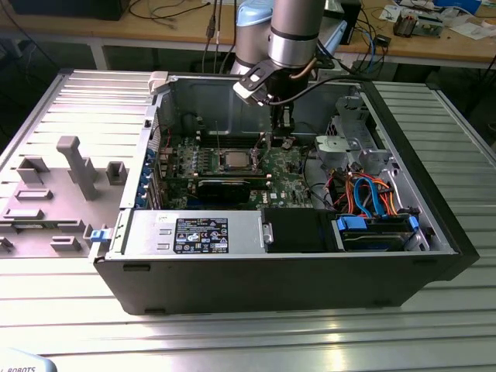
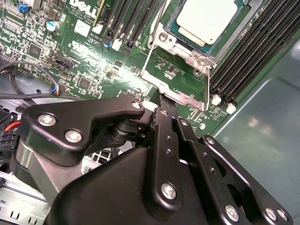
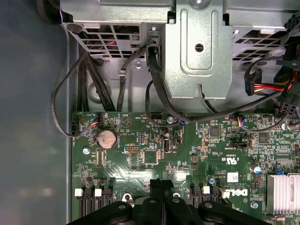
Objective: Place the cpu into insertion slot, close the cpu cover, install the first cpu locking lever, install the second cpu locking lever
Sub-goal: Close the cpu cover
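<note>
The cpu (image 2: pixel 206 18), a small square chip with a silvery top, lies in the insertion slot (image 1: pixel 222 160) on the green board; in the exterior view the cpu (image 1: pixel 235 159) shows mid-board. The silvery cpu cover (image 2: pixel 185 50) stands raised open on the gripper's side of the chip. Two thin wire levers (image 2: pixel 148 58) (image 2: pixel 208 86) stand up from the socket. My gripper (image 2: pixel 162 104) is shut with nothing between its black fingers, its tip right at the cover's near edge plate. The gripper (image 1: pixel 283 139) hangs just to the exterior view's right of the socket, and its tip (image 3: pixel 161 185) sits low over the board.
Black memory slots (image 2: pixel 253 51) flank the socket. A grey drive cage (image 3: pixel 197 47) with black cables stands beyond the board, near a coin battery (image 3: pixel 107 138) and a finned heatsink (image 3: pixel 283 192). The power supply (image 1: pixel 194 232) and blue-orange cables (image 1: pixel 372 194) line the case front.
</note>
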Controlling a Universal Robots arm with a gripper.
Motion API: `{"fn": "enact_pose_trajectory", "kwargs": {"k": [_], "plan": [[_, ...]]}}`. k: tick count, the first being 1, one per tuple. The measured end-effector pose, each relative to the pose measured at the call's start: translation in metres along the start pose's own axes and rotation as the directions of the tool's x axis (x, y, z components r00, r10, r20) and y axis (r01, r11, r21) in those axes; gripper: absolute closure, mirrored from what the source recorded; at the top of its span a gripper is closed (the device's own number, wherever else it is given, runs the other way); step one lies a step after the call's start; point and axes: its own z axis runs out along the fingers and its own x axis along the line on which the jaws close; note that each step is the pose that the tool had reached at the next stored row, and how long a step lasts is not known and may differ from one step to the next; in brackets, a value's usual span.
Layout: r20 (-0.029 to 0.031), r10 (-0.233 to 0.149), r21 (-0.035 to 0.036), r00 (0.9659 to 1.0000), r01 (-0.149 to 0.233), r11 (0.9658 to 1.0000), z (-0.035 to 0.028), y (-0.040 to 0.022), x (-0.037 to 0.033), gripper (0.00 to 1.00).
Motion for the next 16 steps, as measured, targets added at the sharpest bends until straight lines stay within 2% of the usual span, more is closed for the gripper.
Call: {"fn": "enact_pose_trajectory", "kwargs": {"k": [16], "plan": [[0.0000, 0.000, 0.0000, 1.0000, 0.000, 1.0000, 0.0000, -0.0035, 0.0000, 0.89]]}}
